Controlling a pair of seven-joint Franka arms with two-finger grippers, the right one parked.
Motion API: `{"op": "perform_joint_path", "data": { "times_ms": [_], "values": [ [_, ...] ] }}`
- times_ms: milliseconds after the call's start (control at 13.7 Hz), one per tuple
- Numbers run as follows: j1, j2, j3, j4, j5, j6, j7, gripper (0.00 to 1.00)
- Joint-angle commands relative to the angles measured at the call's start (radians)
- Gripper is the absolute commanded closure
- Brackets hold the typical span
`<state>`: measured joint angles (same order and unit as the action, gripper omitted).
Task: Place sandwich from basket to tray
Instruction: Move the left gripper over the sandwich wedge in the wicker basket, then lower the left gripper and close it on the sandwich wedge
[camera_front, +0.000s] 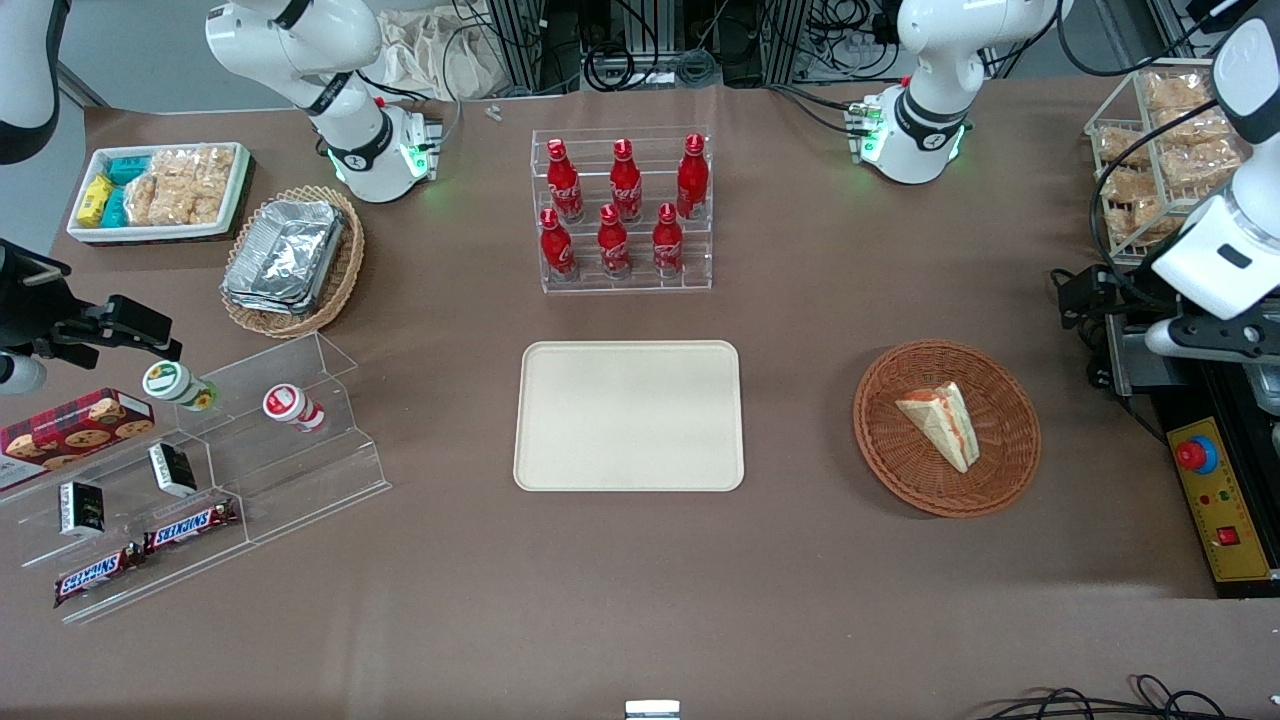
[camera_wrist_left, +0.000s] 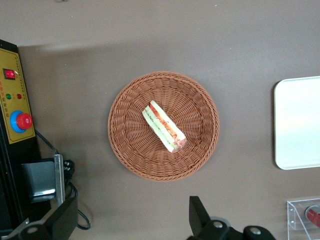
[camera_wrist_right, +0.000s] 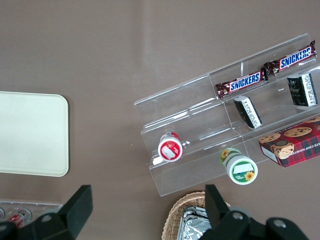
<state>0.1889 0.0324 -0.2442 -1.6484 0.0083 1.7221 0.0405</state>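
The triangular white-bread sandwich (camera_wrist_left: 164, 126) is seen lying in the round reddish-brown wicker basket (camera_wrist_left: 131, 150), untouched, with the tool (camera_wrist_left: 127, 220) spread wide above it (approach stage), so a descent is called for before transfer to the cream rectangular tray (camera_front: 629, 470)

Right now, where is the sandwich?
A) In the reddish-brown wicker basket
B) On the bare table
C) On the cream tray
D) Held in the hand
A: the sandwich lies in the basket, the tray is bare, and the hand hovers open above the basket.
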Motion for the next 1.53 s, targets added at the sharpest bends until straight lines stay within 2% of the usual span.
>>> {"op": "perform_joint_path", "data": {
  "times_ms": [0, 219, 438, 802, 1021, 1458],
  "values": [
    [-0.005, 0.023, -0.012, 0.027, 0.01, -0.026, -0.042, 0.0],
    [-0.005, 0.049, -0.017, 0.061, 0.01, -0.027, -0.096, 0.0],
    [-0.02, 0.064, -0.024, 0.018, 0.015, 0.011, -0.394, 0.0],
    [-0.029, 0.06, -0.024, -0.22, 0.019, 0.23, -0.571, 0.0],
    [-0.022, 0.075, -0.017, -0.393, 0.028, 0.454, -0.605, 0.0],
    [-0.019, 0.265, -0.004, -0.424, 0.041, 0.648, -0.737, 0.0]
  ]
}}
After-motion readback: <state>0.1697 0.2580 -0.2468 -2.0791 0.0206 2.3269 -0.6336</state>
